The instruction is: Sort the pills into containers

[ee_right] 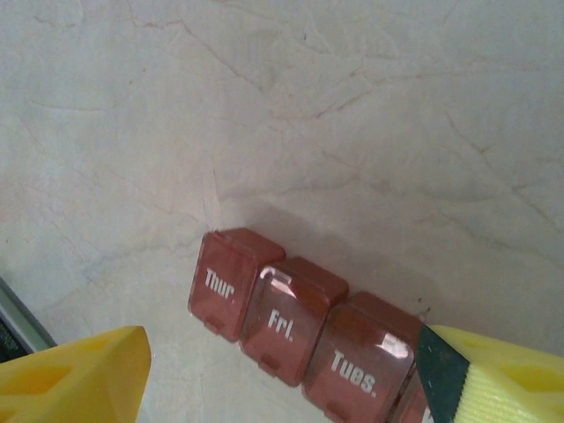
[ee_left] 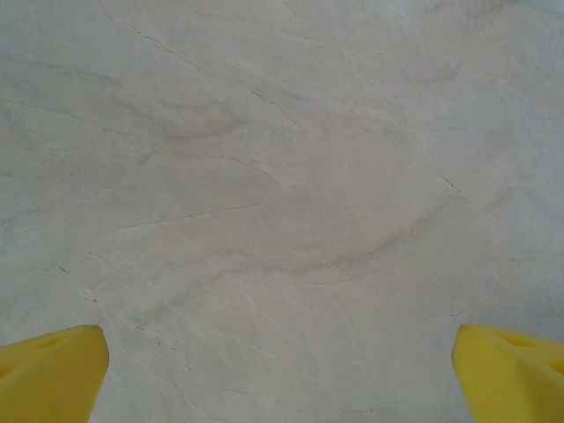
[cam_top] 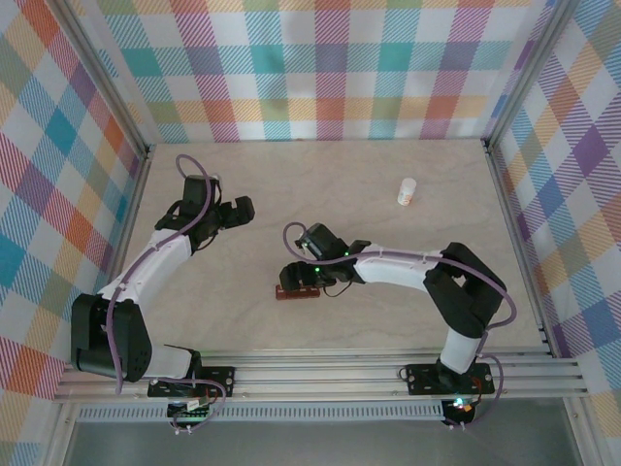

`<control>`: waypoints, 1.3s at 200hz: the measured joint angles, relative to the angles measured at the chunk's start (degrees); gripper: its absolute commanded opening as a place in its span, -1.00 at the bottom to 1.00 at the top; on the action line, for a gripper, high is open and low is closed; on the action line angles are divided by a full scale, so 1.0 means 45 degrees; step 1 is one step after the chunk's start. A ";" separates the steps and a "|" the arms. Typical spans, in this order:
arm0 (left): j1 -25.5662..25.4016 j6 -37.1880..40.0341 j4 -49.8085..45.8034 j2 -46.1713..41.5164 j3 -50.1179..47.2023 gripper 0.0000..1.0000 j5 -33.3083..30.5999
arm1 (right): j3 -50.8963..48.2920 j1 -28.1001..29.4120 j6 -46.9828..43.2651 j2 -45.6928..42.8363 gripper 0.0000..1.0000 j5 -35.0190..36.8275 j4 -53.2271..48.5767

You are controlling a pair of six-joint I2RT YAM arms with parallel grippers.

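Right wrist view: I read white lettering on the red-brown containers (ee_right: 291, 330). The end lid (ee_right: 222, 286) said "Thur.", the second lid (ee_right: 284, 319) "Fri.", and the third lid (ee_right: 357, 361) "Tues." Past that I could read nothing. Top view: the print on the white bottle (cam_top: 407, 191) was too small for me.

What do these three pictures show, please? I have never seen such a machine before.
Two robot arms, left and right, are bolted at a table edge. One picture looks down from above; the other two come from a camera on each wrist, so the yellow fingertips belong to that arm. The left pincer is open over bare table. The right pincer is open over a red-brown pill box strip, lids marked Thur., Fri., Tues.; nothing is held. A small white bottle stands farther back.
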 measured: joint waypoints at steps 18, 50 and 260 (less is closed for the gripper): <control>0.0000 0.0000 0.0000 0.0000 0.0000 1.00 0.0000 | -0.0160 0.0126 0.0005 -0.0044 0.59 -0.0015 0.0044; 0.0000 0.0005 -0.0005 0.0000 0.0000 1.00 -0.0005 | -0.0452 0.0267 0.0010 -0.0291 0.60 -0.0073 0.0180; 0.0000 0.0049 -0.0112 0.0000 0.0170 1.00 -0.0005 | 0.0957 -0.0209 -0.0680 0.0976 0.63 0.0597 -0.0753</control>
